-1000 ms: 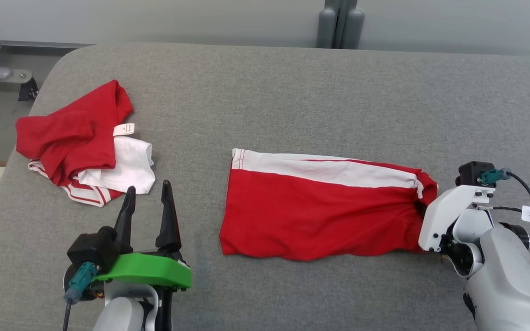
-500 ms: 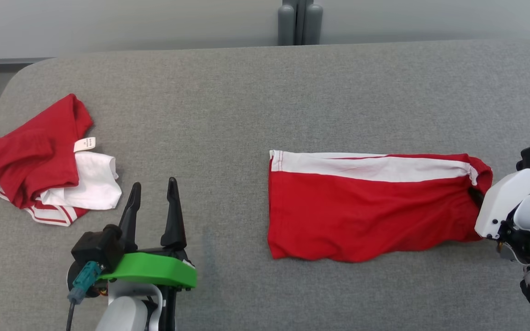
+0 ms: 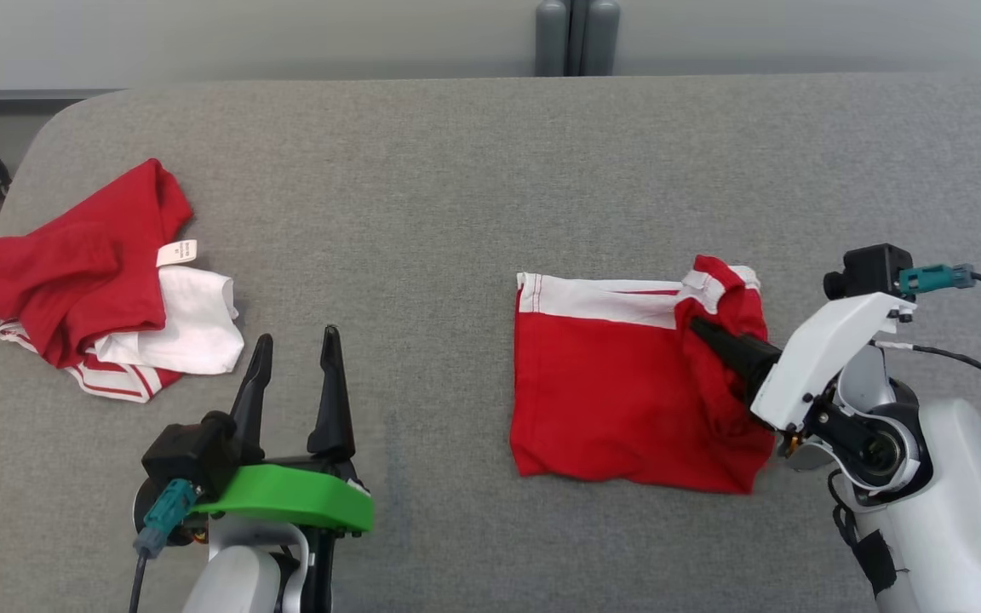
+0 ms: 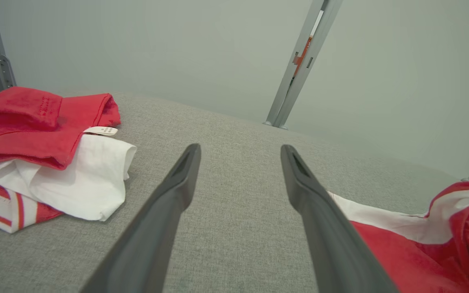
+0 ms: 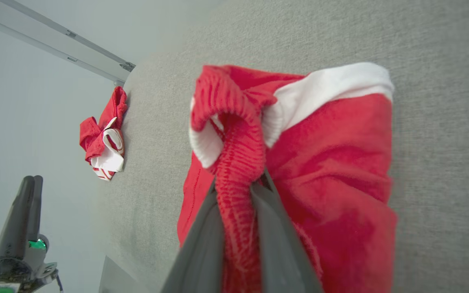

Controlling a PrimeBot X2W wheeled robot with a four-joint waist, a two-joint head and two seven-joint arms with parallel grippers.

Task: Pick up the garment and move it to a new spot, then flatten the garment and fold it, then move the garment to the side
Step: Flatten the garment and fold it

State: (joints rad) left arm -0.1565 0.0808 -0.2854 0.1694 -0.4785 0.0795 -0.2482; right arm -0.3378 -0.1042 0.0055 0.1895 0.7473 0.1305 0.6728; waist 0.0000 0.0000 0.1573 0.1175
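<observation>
Dark grey fingers of the right gripper point(image 5: 240, 181) were clamped on the ribbed red waistband point(image 5: 238, 122) of the red shorts with a white side stripe point(image 3: 610, 392). That end was raised and turned over toward the robot's left, while the rest lay flat on the grey fabric-covered table point(image 3: 422, 187), right of centre. The step looked like the fold. To do it well, the gripper would probably need to travel low and level across the cloth, so the lower layer did not drag. It would then set the waistband down square with the far white-edged hem point(image 3: 533, 289) before letting go. The left gripper point(image 3: 296, 340) hovered with its fingers spread and empty, near the shorts' left edge, and could pin that edge if it crept. Well apart at the table's left lay a crumpled pile of red and white clothes point(image 3: 90, 272).

How many layers sat between the fingers could not be told. The right gripper hid part of the raised end in the head view, and bunched folds there were hard to read.
</observation>
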